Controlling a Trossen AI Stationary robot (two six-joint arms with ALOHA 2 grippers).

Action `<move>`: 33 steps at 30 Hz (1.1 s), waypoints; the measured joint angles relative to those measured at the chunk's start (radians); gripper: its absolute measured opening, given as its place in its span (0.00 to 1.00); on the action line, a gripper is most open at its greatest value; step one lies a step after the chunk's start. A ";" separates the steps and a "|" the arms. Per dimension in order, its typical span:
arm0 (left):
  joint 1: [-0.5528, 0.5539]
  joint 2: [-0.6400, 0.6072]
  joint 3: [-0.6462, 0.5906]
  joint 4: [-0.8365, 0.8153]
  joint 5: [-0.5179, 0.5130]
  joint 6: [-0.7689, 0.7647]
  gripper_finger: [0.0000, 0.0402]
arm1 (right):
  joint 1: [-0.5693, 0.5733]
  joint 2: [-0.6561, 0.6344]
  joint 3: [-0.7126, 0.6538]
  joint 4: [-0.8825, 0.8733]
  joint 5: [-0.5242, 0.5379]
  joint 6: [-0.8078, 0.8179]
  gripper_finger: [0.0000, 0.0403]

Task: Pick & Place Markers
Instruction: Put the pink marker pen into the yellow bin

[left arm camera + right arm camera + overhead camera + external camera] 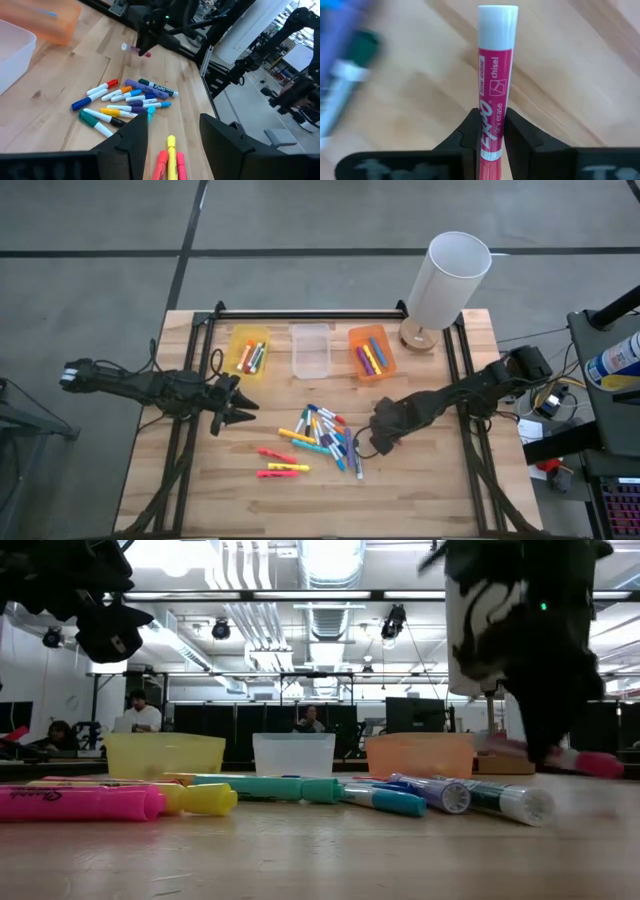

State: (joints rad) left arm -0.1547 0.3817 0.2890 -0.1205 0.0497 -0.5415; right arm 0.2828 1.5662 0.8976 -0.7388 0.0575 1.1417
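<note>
Pink marker (493,95) nipped in right hand (488,132), long axis straight fwd, white end outward

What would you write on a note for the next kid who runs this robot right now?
Right end effector: shut on a pink Expo marker, just right of the loose pile.
Left end effector: open and holding nothing, left of the pile.
Done: some markers sit in the yellow bin and the orange bin.
Left: the clear bin looks empty. The pile and three highlighters lie on the table. Bin the pink marker next.
</note>
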 joint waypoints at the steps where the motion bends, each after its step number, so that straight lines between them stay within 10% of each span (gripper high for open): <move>1: 0.000 0.002 0.000 0.007 0.000 -0.002 0.42 | 0.001 -0.004 0.018 0.005 0.023 -0.017 0.13; 12: 0.000 0.088 0.000 0.266 -0.068 0.084 0.42 | -0.013 -0.007 0.241 0.216 0.288 -0.339 0.13; 33: 0.002 0.388 0.011 0.761 -0.238 0.190 0.42 | -0.108 0.081 0.276 0.861 0.197 -0.654 0.13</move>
State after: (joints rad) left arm -0.1528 0.7693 0.2995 0.6406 -0.1883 -0.3511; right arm 0.1747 1.6470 1.1732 0.1218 0.2547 0.4882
